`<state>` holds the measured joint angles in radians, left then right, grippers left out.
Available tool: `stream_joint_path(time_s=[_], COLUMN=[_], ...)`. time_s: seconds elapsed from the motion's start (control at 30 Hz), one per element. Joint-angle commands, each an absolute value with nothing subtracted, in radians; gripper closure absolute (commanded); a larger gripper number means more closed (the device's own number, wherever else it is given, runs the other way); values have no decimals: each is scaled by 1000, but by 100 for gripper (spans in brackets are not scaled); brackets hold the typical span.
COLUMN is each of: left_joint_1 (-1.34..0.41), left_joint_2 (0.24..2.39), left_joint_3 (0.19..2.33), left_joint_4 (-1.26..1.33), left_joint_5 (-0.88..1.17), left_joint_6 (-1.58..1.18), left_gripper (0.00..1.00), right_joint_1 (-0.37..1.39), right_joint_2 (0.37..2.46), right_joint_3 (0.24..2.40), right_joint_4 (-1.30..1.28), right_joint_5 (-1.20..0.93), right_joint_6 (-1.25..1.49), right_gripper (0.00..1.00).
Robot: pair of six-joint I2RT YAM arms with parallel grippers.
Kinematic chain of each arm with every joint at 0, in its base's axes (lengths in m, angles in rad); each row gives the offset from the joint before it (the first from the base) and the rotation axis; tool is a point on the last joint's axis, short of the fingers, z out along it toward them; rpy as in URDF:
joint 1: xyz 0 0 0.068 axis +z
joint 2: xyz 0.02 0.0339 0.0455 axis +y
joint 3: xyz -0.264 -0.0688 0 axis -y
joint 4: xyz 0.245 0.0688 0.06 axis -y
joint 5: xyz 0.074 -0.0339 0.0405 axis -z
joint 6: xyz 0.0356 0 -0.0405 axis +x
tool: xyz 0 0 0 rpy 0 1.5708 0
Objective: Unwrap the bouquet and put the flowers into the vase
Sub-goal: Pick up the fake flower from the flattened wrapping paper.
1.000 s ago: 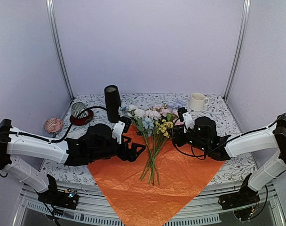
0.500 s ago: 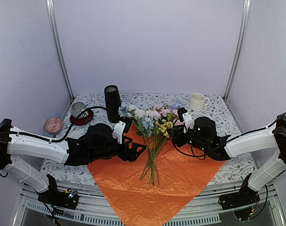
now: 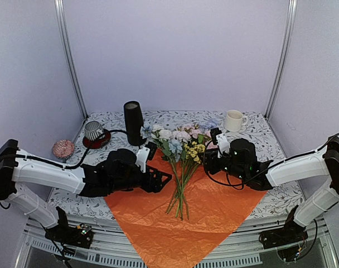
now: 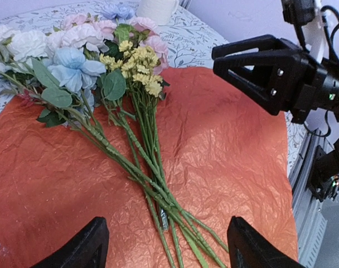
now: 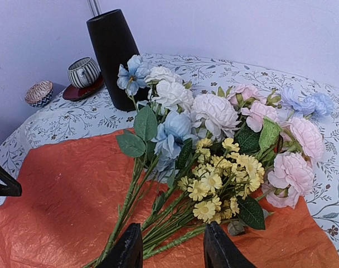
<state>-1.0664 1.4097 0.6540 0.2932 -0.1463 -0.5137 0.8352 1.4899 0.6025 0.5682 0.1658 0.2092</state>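
Observation:
The bouquet lies unwrapped: its orange sheet (image 3: 214, 207) is spread flat on the table, and the flowers (image 3: 181, 146) rest on it with heads toward the back and stems (image 4: 153, 184) fanned toward the front. The black vase (image 3: 132, 123) stands upright at the back left, just behind the blooms (image 5: 214, 114). My left gripper (image 3: 165, 180) is open, well above the sheet, its fingers (image 4: 86, 248) to the left of the stems, pointing toward them without touching them. My right gripper (image 3: 206, 160) hovers to the right of the yellow cluster (image 5: 225, 178), open and holding nothing.
A white mug (image 3: 234, 120) stands at the back right. A striped cup on a red saucer (image 3: 93, 132) sits left of the vase, and a small patterned bowl (image 3: 63, 148) lies further left. The orange sheet's front corner hangs over the near table edge.
My left arm has shifted slightly and its jaws have narrowed a little to the left of the stems. The right arm and the flowers have not moved.

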Motion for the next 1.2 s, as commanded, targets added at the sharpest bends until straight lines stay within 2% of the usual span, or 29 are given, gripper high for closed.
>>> stream_joint_path(time_s=[0.0,0.27,0.53,0.63,0.83,1.17], left_joint_1=[-1051,-1042,-958,-931,-898,-847], left_joint_2=[1453,1518,1586,1581,1501,1344], left_joint_3=[687,725,784,794,745,623], left_joint_4=[220,143,177,176,177,154], left_joint_5=[-175,-146,-51,-51,-88,-99], left_joint_6=[-596,-673,-689,-691,-689,-679], left_gripper=[28,42,48,49,48,47], right_joint_1=[832,832,832,832,839,908], right_joint_2=[1482,1421,1405,1446,1602,1796], right_joint_3=[615,595,601,626,782,1003], right_joint_4=[547,396,342,337,240,74], right_joint_5=[180,78,3,-62,-198,-142], right_joint_6=[236,462,572,587,557,519], right_gripper=[60,62,62,63,73,73])
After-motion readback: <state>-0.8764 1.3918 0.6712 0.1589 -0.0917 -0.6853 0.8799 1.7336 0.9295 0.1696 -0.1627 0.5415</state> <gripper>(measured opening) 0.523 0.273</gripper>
